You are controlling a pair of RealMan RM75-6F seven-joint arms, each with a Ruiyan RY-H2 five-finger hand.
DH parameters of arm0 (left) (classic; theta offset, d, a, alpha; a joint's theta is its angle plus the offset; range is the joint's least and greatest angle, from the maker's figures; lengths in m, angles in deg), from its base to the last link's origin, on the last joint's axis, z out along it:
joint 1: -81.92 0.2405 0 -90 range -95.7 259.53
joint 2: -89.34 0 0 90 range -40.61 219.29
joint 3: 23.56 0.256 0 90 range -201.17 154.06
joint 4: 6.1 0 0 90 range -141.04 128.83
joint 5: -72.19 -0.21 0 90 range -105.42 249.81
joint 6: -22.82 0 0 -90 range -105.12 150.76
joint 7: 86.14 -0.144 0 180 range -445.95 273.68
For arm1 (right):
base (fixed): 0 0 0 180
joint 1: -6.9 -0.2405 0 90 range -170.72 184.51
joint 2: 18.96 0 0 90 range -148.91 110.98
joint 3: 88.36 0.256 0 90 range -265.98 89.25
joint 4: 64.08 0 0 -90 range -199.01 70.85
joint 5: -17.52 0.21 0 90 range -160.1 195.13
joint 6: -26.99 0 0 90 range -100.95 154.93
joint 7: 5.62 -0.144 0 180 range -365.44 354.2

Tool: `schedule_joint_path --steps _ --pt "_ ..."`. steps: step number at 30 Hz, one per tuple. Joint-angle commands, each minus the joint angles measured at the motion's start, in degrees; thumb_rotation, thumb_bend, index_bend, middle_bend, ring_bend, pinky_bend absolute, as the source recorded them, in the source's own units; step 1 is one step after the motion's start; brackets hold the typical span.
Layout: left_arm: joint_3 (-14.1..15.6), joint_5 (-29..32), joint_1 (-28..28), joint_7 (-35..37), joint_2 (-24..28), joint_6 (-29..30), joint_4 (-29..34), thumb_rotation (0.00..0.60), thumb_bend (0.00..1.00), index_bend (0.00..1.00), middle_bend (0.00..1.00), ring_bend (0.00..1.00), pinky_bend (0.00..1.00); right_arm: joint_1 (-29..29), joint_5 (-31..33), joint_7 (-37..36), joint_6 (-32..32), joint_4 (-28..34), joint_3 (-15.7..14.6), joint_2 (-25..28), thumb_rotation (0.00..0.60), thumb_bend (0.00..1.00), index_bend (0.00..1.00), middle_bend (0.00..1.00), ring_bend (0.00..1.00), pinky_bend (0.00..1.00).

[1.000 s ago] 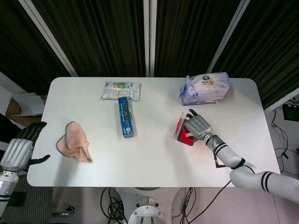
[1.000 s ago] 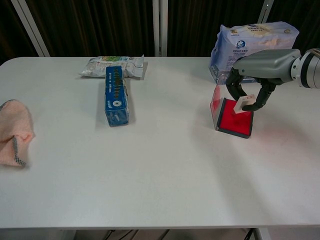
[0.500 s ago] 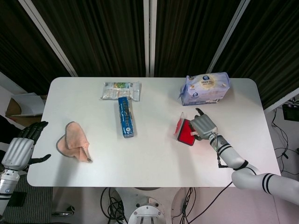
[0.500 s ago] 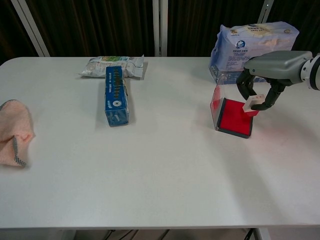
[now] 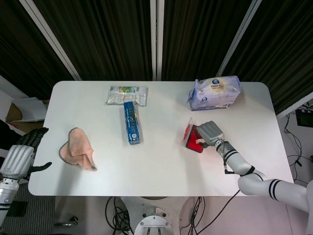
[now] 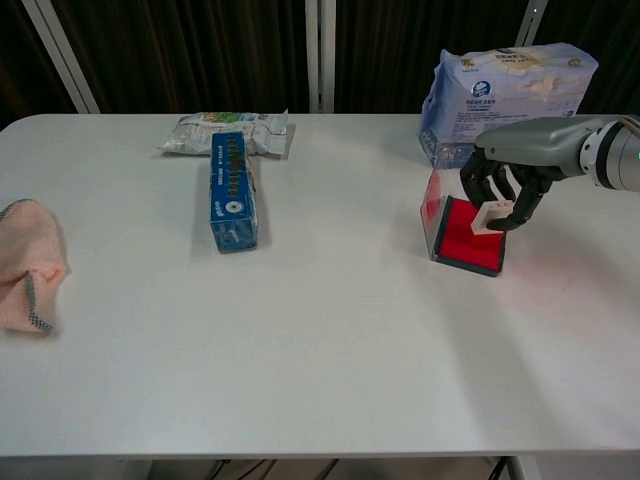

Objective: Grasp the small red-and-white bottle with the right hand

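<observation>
The small red-and-white bottle (image 6: 492,214) sits between the fingers of my right hand (image 6: 507,180), just above a flat red box (image 6: 468,235) with a clear raised lid. The fingers curl down around the bottle and pinch it. In the head view the right hand (image 5: 211,132) covers the right side of the red box (image 5: 190,137), and the bottle is almost hidden beneath it. My left hand (image 5: 21,154) hangs off the table's left edge, fingers apart and empty.
A pale blue tissue pack (image 6: 508,85) stands just behind the right hand. A blue carton (image 6: 232,191) and a foil snack bag (image 6: 225,131) lie at the centre left. A pink cloth (image 6: 25,264) lies at the far left.
The right hand swung slightly right, then came back left over the red box, and its fingers have curled tighter around the bottle. The left hand has barely moved.
</observation>
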Motion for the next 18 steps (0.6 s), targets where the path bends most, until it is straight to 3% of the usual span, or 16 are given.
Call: schedule_joint_path --steps 1,18 --pt "-0.01 0.03 -0.01 0.07 0.00 -0.02 -0.06 0.597 0.02 0.06 0.09 0.08 0.18 -0.36 0.87 -0.54 0.58 -0.08 0.22 -0.21 0.600 0.31 0.69 0.57 0.55 0.63" --pt "-0.11 0.46 -0.14 0.96 -0.23 -0.42 -0.86 0.597 0.02 0.06 0.09 0.08 0.18 -3.12 7.27 4.05 1.10 -0.83 -1.13 -1.29 0.600 0.32 0.69 0.57 0.56 0.63"
